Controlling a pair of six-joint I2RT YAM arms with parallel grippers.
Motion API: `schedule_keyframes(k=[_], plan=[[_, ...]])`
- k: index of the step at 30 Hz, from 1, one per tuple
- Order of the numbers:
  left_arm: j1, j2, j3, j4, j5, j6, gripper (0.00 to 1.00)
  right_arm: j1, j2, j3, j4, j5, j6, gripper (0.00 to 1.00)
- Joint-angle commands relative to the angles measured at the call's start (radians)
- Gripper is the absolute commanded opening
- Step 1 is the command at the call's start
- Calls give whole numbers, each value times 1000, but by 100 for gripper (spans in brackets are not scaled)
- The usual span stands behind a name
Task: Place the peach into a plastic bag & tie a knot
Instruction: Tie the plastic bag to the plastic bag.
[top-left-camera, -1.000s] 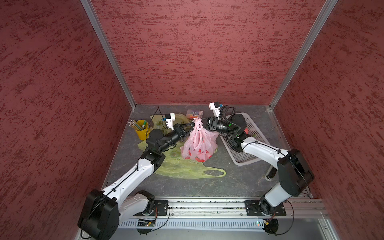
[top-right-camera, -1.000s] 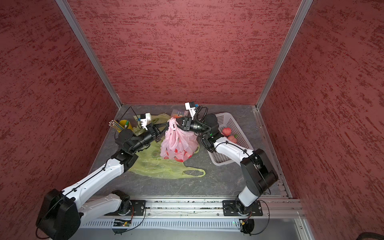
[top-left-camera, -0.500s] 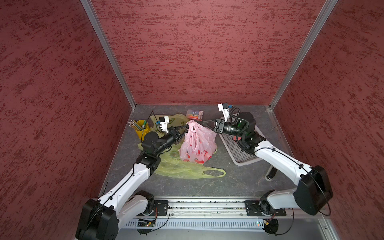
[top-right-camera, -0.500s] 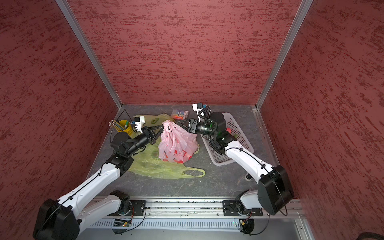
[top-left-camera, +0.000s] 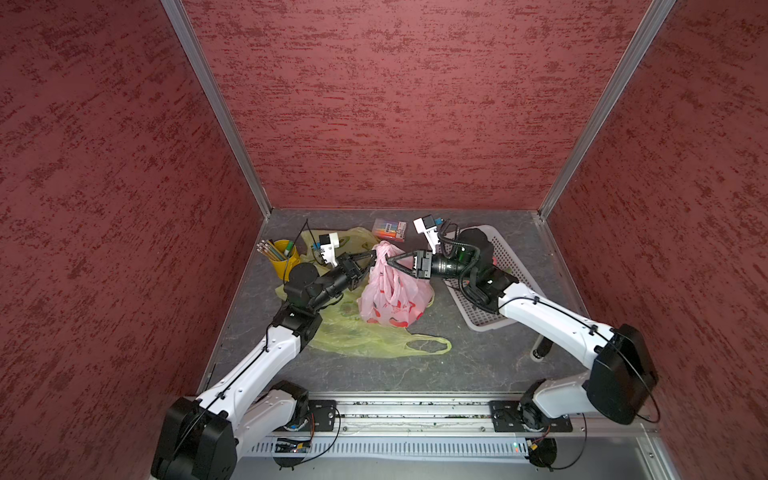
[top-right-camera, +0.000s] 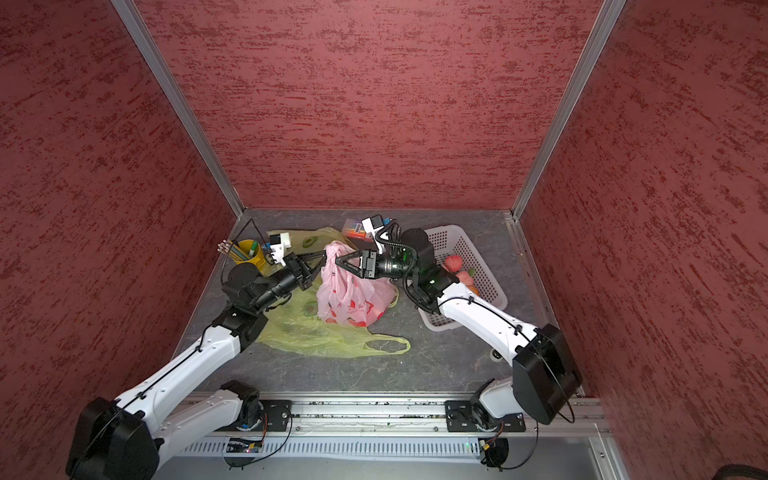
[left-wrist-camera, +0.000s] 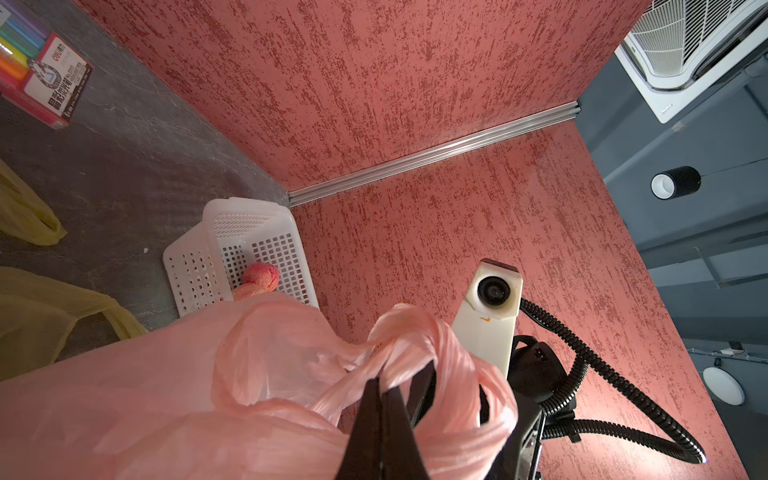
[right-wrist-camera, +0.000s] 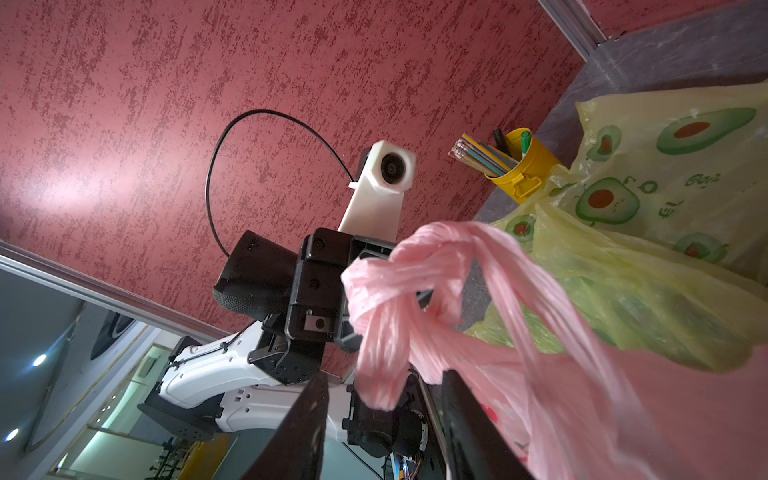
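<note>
About halfway down the frame and just left of centre in both top views, well right of the yellow cup (top-left-camera: 284, 257) of pencils, the left tool (top-left-camera: 371, 253) is pressed together on a twisted handle of the pink bag (top-left-camera: 392, 297). The bag sits bulging at mid-frame on the table (top-left-camera: 415, 374), partly on a flat green bag (top-left-camera: 365, 338). Its handles cross in a loose knot (top-left-camera: 385, 250) above its body.

Just right of the knot, the right tool (top-right-camera: 338, 262) stands spread, pinching nothing. Its wrist view shows a pink strand hanging across the gap between its fingers (right-wrist-camera: 309, 411).

Further right, peaches (top-right-camera: 453, 262) lie in the white basket (top-left-camera: 505, 253). Whether one is inside the pink bag cannot be told through the printed plastic.

The step in hand looks to be cinching the knot. Done well, the right tool would close on the free strand alone, near the knot rather than at its tail. It would then draw toward frame right while the left pulls the opposite way, level, so the bag's weight rests on the table. A slow, even pull should suit plastic this thin; catching both handles at once would likely lock the loop open.
</note>
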Motion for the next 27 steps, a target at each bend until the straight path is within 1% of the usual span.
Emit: schedule_keyframes(k=[1, 4, 5, 7, 9, 11, 13, 14, 17, 22, 27], plan=[[5, -19, 27, -1, 8, 17, 0, 9, 13, 46, 24, -17, -3, 41], [4, -22, 28, -1, 9, 19, 0, 14, 13, 57, 28, -20, -3, 35], [2, -22, 27, -2, 9, 20, 0, 15, 40, 61, 30, -22, -3, 33], [1, -24, 29, -1, 9, 23, 0, 16, 49, 65, 39, -22, 2, 31], [-1, -25, 32, -1, 12, 25, 0, 18, 57, 65, 52, -21, 9, 26], [0, -26, 37, -35, 14, 29, 0, 18, 65, 68, 55, -25, 12, 17], [2, -29, 54, -70, 15, 52, 0, 18, 57, 57, 58, -26, 14, 3], [5, -33, 75, -114, 16, 81, 0, 18, 43, 46, 57, -21, 13, 0], [39, -37, 166, -289, 16, 199, 0, 18, -37, 0, -2, 22, -21, 0], [140, -3, 355, -586, 0, 432, 0, 18, -180, -79, -129, 103, -90, 0], [202, 41, 483, -744, -55, 593, 0, 17, -257, -127, -199, 152, -119, 0]])
